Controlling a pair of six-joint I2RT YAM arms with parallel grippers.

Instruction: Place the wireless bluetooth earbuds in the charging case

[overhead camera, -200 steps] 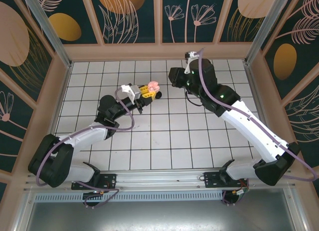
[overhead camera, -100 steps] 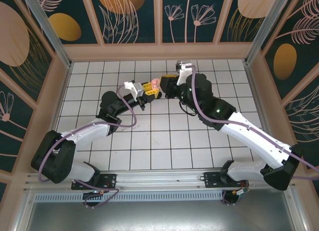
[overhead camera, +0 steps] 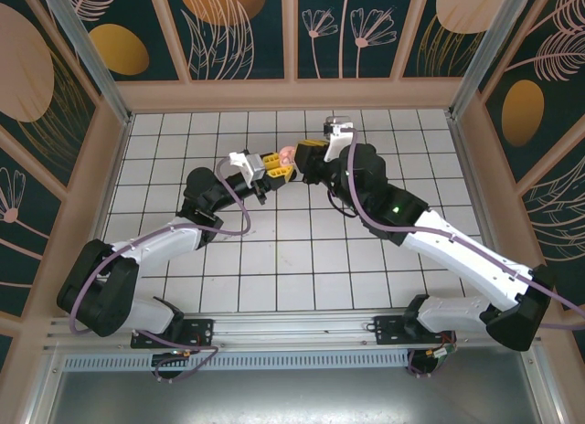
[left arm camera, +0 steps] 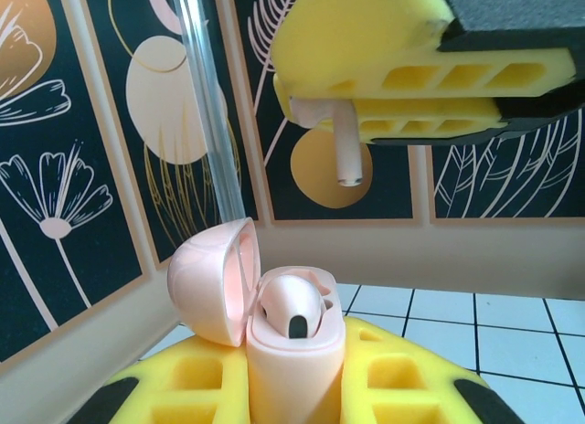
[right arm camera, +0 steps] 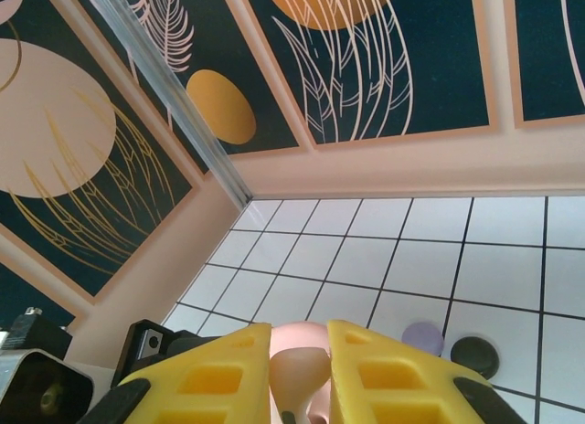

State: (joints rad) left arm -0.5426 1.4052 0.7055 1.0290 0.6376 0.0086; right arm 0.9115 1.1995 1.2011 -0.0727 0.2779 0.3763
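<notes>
Clenched with the left gripper (left arm camera: pixel 292 392) on the pale pink charging case (left arm camera: pixel 294 365), upright between yellow foam pads (left arm camera: pixel 196 387), lid (left arm camera: pixel 208 282) swung open to the left, one pink earbud (left arm camera: pixel 291 307) seated inside. Grasping, with the right gripper (left arm camera: pixel 402 72), the second pale pink earbud (left arm camera: pixel 344 145): head pinched in the foam, stem hanging free, above the case and a little to its right in the left wrist view, well apart from the rim. Both apparently held up off the floor, toward the back of the cell.

Risks from here, as a judgement:
- Could miss the empty well if lowered from that offset, stubbing the stem on the rim or on the seated earbud.
- Could twist in the soft foam, being pinched by the head alone, and go in tilted.
- Could knock the open lid, or shove the case down through the left pads if pressed hard.
- Could fall short if let go too high, and bounce away across the tiles.
- Cannot tell how much of the free well lies hidden behind the seated bud.

Underneath, white square tiles (right arm camera: pixel 512 259) with dark grout. On them a small lilac piece (right arm camera: pixel 422 337) and a small black piece (right arm camera: pixel 473 353), just beside each other, too small to tell whether cases or earbuds. All around, a pale wooden frame (overhead camera: pixel 292 93) and dark teal wall panels (right arm camera: pixel 384 68) printed with gold ovals and pink line-drawn leaves and flowers, plus a pale corner post (right arm camera: pixel 155 58).
</notes>
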